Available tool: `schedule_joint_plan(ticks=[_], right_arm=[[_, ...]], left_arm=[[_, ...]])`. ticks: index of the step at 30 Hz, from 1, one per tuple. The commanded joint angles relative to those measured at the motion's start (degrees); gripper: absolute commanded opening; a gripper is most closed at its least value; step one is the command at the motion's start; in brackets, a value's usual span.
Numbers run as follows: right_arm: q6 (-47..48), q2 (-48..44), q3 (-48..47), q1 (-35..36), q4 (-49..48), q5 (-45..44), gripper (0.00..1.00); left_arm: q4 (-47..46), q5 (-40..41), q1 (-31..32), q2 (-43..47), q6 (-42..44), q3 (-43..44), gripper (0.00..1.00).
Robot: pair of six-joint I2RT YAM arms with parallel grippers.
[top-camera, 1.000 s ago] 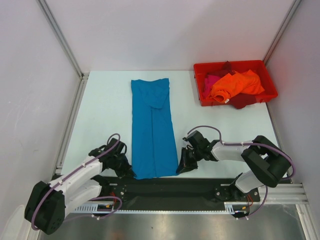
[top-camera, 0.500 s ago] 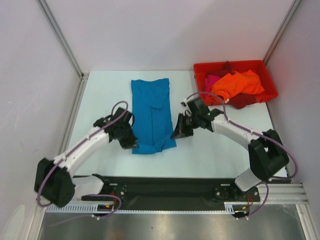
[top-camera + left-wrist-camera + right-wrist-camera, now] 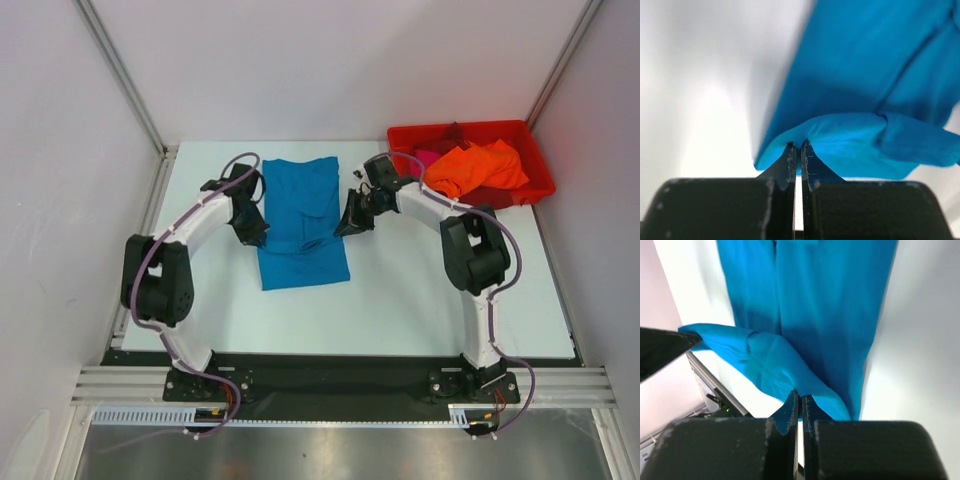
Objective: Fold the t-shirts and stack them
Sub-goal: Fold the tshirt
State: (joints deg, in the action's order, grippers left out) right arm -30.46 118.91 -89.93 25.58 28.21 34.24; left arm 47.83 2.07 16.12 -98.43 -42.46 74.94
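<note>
A teal-blue t-shirt (image 3: 302,215) lies folded lengthwise on the white table, its near end lifted and carried back over itself. My left gripper (image 3: 254,232) is shut on the shirt's left hem corner (image 3: 797,142). My right gripper (image 3: 346,224) is shut on the right hem corner (image 3: 801,392). Both hold the cloth above the lower layer (image 3: 835,300). More t-shirts sit in the bin: bright orange (image 3: 478,168), magenta-pink (image 3: 422,160) and dark red (image 3: 490,202).
A rigid red plastic bin (image 3: 536,188) stands at the back right of the table. White walls with metal posts enclose the table on three sides. The black rail with the arm bases (image 3: 330,375) runs along the near edge.
Both grippers have carried the shirt's near hem from the table's near edge towards the back, doubling the shirt over itself. The arms are now stretched far forward.
</note>
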Motion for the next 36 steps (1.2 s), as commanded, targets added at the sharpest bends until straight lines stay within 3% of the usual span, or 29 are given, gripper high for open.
schedule_joint_plan(ticks=[1,7,17,25,26,27,28,30,31,34,36], right_arm=[[2.1,3.6,-6.0,-0.5,2.4,2.1,0.0],[2.6,8.2,-11.3,-1.7,3.8,2.1,0.0],[2.2,8.2,-9.8,-3.4,3.3,1.0,0.0],[1.8,11.8,-13.8,-4.4,3.5,2.2,0.02],[2.0,12.9,-15.1,-4.6,3.8,2.4,0.07],[2.4,13.4,-16.1,-4.6,4.7,2.5,0.19],[2.9,14.0,-17.2,-4.8,5.4,2.2,0.24],[3.8,15.3,-21.2,-5.4,7.6,1.1,0.4],[4.1,15.6,-22.6,-5.5,8.7,0.7,0.44],[6.1,14.7,-27.6,-5.8,14.5,-4.2,0.57],[7.4,12.0,-26.4,-5.4,17.1,-7.0,0.62]], left_arm=[[-2.6,-0.7,-2.7,-4.5,4.1,4.5,0.0],[-3.0,-3.1,-3.5,-12.4,7.0,10.7,0.0],[-3.4,-3.2,-4.2,-12.9,7.7,14.2,0.0],[-3.0,-5.2,-4.9,-17.3,8.4,16.8,0.02],[-2.7,-4.9,-5.0,-17.5,8.3,16.8,0.04],[-2.5,-4.3,-5.5,-17.6,7.6,16.6,0.1],[-2.5,-2.9,-5.7,-17.0,7.3,15.9,0.23],[-3.6,-2.3,-6.4,-15.0,6.9,14.8,0.37],[-3.5,-0.1,-6.7,-12.8,6.6,14.5,0.51],[-3.8,2.8,-6.5,-6.7,6.4,13.8,0.62],[-4.3,3.5,-5.4,-3.2,6.3,12.5,0.64]])
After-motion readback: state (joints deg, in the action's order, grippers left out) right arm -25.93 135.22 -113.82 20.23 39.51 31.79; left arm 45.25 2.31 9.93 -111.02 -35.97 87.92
